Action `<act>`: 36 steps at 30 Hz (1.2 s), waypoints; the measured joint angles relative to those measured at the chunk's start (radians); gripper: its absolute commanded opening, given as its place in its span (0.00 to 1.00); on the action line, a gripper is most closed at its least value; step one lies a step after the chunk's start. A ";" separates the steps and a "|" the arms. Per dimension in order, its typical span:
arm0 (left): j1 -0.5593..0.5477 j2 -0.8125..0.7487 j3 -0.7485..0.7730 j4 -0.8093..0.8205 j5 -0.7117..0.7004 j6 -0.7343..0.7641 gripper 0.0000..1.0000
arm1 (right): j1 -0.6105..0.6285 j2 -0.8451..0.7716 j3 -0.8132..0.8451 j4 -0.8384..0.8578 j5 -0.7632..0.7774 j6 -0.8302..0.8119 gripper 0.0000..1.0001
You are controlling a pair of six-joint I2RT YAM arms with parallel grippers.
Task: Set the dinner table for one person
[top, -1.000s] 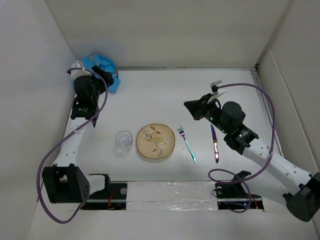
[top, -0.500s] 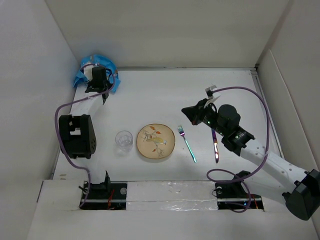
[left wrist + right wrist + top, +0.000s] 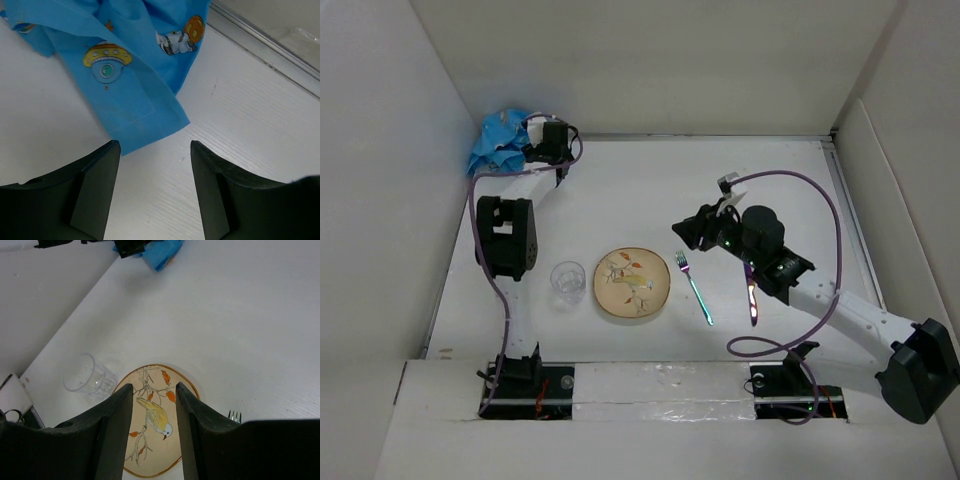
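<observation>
A white, matte dinner table (image 3: 650, 190), walled by upright white panels, carries a single place setting. The table itself is rigid and fixed, so there is nothing to grip on it; the piece that likely needs handling is a blue cartoon-print placemat (image 3: 125, 65), bunched in the far left corner. It looks soft, light and limp, apt to fold or drag, so a pinch on its loose corner or hem seems the best hold. The left gripper (image 3: 155, 147) hovers just short of that corner, fingers spread wide with nothing between them. Near the middle of the near edge sits a bird-painted plate (image 3: 632, 282), with a clear glass (image 3: 568, 281) just beside it on the left, a fork (image 3: 695, 288) close on its right and a knife (image 3: 750, 290) further right. The right gripper (image 3: 154, 387) hangs well above the table, just beyond the fork's tines, fingers moderately parted and empty. Plate and glass occupy the spot where the placemat would probably go, and both look breakable.
</observation>
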 measured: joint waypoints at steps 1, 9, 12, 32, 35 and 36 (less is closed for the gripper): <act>-0.013 0.034 0.039 -0.007 -0.017 0.012 0.56 | 0.000 0.007 0.000 0.000 -0.002 -0.001 0.45; -0.082 0.173 0.207 -0.076 -0.113 0.083 0.59 | 0.001 0.049 0.007 0.000 -0.019 -0.006 0.46; -0.086 0.223 0.297 -0.102 -0.173 0.118 0.58 | 0.001 0.060 0.013 -0.003 -0.019 -0.010 0.46; -0.097 0.370 0.435 -0.221 -0.308 0.267 0.10 | 0.001 0.086 0.035 -0.024 -0.001 -0.017 0.46; -0.097 0.370 0.435 -0.225 -0.323 0.278 0.00 | 0.000 0.087 0.040 -0.042 0.024 -0.019 0.46; -0.097 0.370 0.435 -0.224 -0.330 0.282 0.00 | 0.000 0.087 0.041 -0.047 0.030 -0.019 0.46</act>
